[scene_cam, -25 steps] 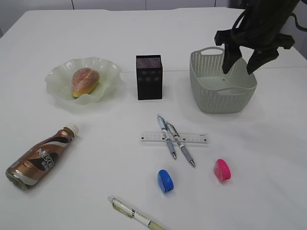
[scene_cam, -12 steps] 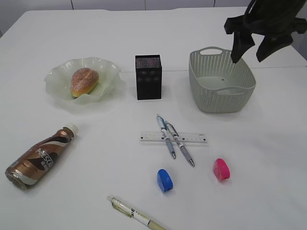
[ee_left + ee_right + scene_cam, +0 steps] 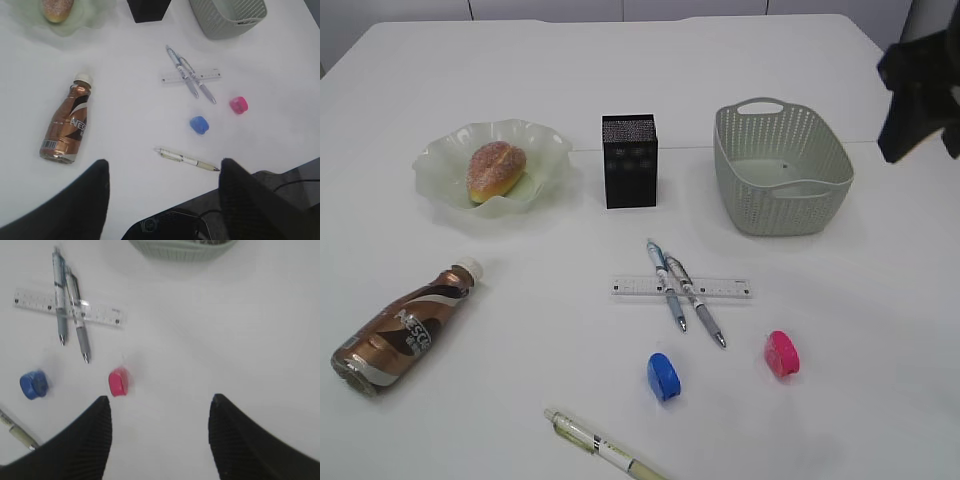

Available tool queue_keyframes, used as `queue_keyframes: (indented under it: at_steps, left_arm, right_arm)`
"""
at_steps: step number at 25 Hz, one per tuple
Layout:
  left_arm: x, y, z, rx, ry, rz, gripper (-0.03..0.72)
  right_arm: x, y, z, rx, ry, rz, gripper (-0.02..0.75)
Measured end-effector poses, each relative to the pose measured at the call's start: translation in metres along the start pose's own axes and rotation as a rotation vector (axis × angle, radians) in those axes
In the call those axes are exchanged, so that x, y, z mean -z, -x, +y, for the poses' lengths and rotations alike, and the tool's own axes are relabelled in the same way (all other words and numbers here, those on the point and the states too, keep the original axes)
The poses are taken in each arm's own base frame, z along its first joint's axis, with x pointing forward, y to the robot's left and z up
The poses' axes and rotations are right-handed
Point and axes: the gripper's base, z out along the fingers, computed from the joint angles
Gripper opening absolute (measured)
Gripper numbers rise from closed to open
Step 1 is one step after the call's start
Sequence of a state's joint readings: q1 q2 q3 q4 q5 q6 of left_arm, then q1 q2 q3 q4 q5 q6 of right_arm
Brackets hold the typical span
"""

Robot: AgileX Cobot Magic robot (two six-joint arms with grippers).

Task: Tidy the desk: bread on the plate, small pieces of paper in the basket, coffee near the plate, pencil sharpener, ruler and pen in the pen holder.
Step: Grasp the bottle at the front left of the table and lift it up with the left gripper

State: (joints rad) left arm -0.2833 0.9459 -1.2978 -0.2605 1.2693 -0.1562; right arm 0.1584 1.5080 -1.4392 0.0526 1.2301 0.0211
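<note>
The bread (image 3: pixel 497 170) lies on the pale green plate (image 3: pixel 440 185). The coffee bottle (image 3: pixel 405 325) lies on its side at front left. The black pen holder (image 3: pixel 630 160) stands at mid table, beside the grey basket (image 3: pixel 780 180). Two pens (image 3: pixel 682 295) lie across the ruler (image 3: pixel 735 290). In front of them are a blue sharpener (image 3: pixel 663 376), a pink sharpener (image 3: pixel 782 353) and a third pen (image 3: pixel 605 450). My right gripper (image 3: pixel 920 110) is open and empty, high at the right edge. My left gripper (image 3: pixel 162 170) is open and empty, high over the front edge. No paper pieces show.
The right wrist view looks down on the pink sharpener (image 3: pixel 118 382), the blue sharpener (image 3: pixel 33 384) and the ruler (image 3: pixel 100 315). The table's front edge and dark equipment (image 3: pixel 170 227) show in the left wrist view.
My right gripper has lifted away from above the basket and moved right, to the edge of the exterior view. The objects on the table have not moved.
</note>
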Motion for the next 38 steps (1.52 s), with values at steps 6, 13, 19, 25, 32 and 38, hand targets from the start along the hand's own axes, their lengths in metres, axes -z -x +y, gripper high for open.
queue_keyframes:
  at_steps: [6,13,19,25,32,38]
  left_arm:
    - [-0.040,0.016,0.010,-0.015,0.067,0.114,0.525]
    - [-0.120,0.034,0.035,-0.051,0.186,0.335,0.539]
    - [-0.201,0.033,0.066,-0.092,0.305,0.555,0.539]
    - [-0.250,0.031,0.086,-0.121,0.372,0.672,0.540]
    - [-0.277,0.048,0.088,-0.151,0.366,0.664,0.540]
    - [-0.306,0.053,0.088,-0.192,0.361,0.690,0.540]
  right_arm:
    - [0.013,-0.063,-0.002,0.003,-0.001,0.032,0.481]
    - [0.049,-0.110,0.006,-0.006,0.089,-0.077,0.480]
    - [0.083,-0.135,0.010,0.006,0.128,-0.205,0.481]
    - [0.086,-0.141,0.009,0.008,0.127,-0.219,0.480]
    - [0.069,-0.168,0.008,0.003,0.125,-0.173,0.480]
    - [0.062,-0.188,0.006,0.003,0.123,-0.167,0.481]
